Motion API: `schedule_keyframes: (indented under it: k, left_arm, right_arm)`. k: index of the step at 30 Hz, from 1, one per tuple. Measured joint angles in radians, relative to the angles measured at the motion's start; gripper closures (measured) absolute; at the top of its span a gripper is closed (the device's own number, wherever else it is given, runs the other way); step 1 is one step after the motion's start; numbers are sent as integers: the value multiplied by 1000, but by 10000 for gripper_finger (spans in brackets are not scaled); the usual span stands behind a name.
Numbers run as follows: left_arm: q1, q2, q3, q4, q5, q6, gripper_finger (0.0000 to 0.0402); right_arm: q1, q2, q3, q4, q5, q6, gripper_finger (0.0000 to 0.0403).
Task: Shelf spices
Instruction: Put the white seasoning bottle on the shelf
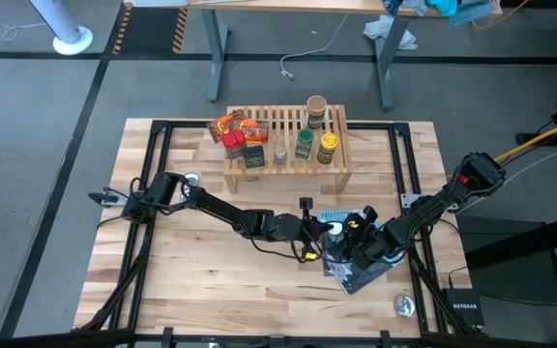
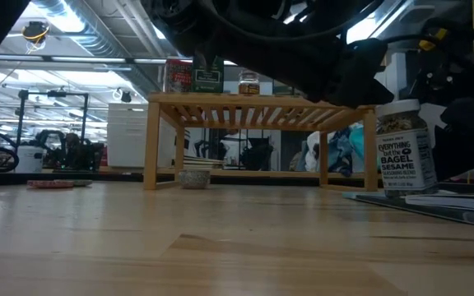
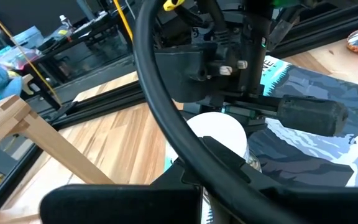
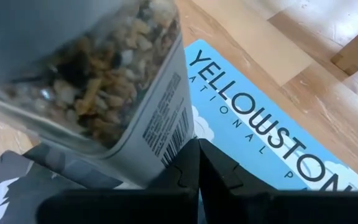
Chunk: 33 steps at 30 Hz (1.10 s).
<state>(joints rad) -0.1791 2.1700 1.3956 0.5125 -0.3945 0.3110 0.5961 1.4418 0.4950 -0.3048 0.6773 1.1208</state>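
A white-capped jar [image 2: 401, 152] of sesame seasoning stands upright on a blue-and-black Yellowstone pouch [image 1: 356, 271] near the table's middle. My left gripper [image 1: 323, 232] reaches it from the table's left, shut, with the white cap [image 3: 219, 130] just beyond its fingers. My right gripper [image 4: 191, 158], shut, comes slanting down from the right at the jar's lower wall. The shelf [image 1: 288, 155] stands on its short legs at the far middle. It carries orange packets [image 1: 232, 126], a dark tin [image 1: 254, 158] and tan-capped [image 1: 316, 104], green-capped [image 1: 305, 143] and yellow-capped [image 1: 328, 147] jars. My left gripper has its shut fingers [image 3: 229, 165] right against or just short of the jar, level with the cap or just above it; its own fingers and a black cable hide the spot, so I cannot tell whether it touches. My right gripper sets its shut fingertips [image 4: 182, 168] against the jar's labelled side by the barcode [image 4: 166, 140], low on the wall, slanting down from the table's right. The jar stands on the pouch.
One flat silver disc [image 1: 404, 306] lies near the table's front right corner, another [image 1: 192, 179] lies by the left arm's base. Black frame rails [image 1: 158, 193] run along the table's sides. Bare wood stretches across the near left [image 1: 201, 280].
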Motion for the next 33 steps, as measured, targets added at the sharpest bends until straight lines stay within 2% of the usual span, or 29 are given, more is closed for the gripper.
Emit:
schedule_keyframes:
  k: [22, 28, 33]
  left_arm:
    - [6, 1, 20, 68, 14, 49, 402]
    - [5, -15, 22, 72, -48, 124, 402]
    - [2, -66, 24, 23, -78, 180, 402]
  right_arm:
    - [0, -1, 0, -1, 20, 0, 398]
    - [0, -2, 1, -15, 37, 0, 398]
    - [-1, -47, 34, -159, 40, 16, 398]
